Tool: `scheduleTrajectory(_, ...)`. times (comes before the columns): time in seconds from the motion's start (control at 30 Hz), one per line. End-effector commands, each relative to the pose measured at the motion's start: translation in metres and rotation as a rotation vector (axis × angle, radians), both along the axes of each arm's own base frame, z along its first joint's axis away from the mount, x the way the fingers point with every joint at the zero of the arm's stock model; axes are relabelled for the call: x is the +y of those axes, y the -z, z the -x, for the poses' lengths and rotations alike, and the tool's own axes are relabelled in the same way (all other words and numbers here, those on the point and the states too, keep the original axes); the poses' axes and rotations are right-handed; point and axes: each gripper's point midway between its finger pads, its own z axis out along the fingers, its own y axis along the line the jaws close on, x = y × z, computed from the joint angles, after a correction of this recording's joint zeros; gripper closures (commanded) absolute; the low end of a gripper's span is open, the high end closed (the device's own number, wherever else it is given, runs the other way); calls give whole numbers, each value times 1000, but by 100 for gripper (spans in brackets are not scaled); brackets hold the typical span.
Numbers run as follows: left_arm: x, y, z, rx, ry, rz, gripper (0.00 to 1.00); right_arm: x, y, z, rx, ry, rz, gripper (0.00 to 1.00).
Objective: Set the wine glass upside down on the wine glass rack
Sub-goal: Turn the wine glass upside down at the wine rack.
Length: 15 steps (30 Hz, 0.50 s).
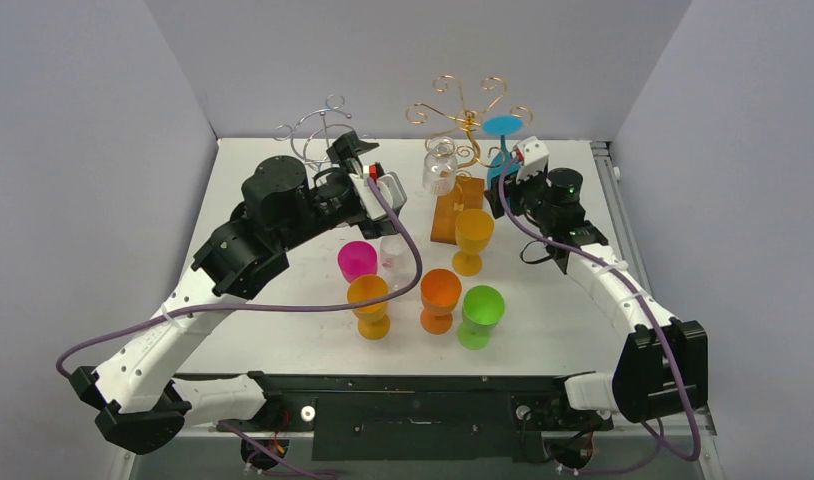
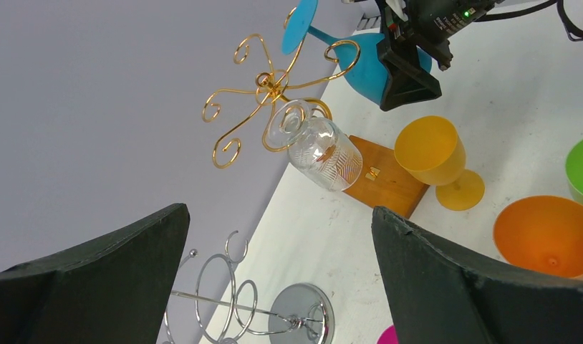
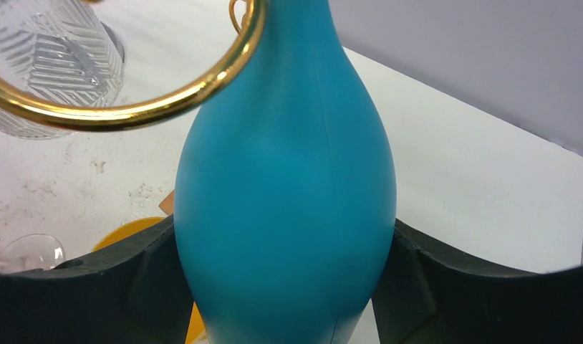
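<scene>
A blue wine glass (image 1: 500,160) hangs upside down at the gold wire rack (image 1: 461,115), foot (image 2: 299,25) up. My right gripper (image 1: 513,178) is shut on its bowl (image 3: 288,179), a finger pressed to each side. One gold loop (image 3: 131,107) curls across the narrow top of the bowl, by the stem. A clear ribbed glass (image 1: 439,170) hangs upside down from the same rack. My left gripper (image 2: 278,215) stands wide open and holds nothing, up near the silver wire rack (image 2: 238,308); its own point in the top view is left gripper (image 1: 378,185).
The gold rack stands on a wooden block (image 1: 455,212). On the table are a yellow glass (image 1: 473,238), a pink one (image 1: 357,262), two orange ones (image 1: 369,305) (image 1: 440,298), a green one (image 1: 481,315) and a small clear glass (image 1: 391,250).
</scene>
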Motion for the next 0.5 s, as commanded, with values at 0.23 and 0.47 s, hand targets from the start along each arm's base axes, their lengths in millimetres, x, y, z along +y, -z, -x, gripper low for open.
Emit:
scheduleTrajectory(0.23,5,-26,1,-29,-16,62,3,11,-13,-7,-114,-85,72,45)
scheduleTrajectory(0.47,3,-28,0,-29,-12,65,3,17,-3,-5,-97,-116,89,45)
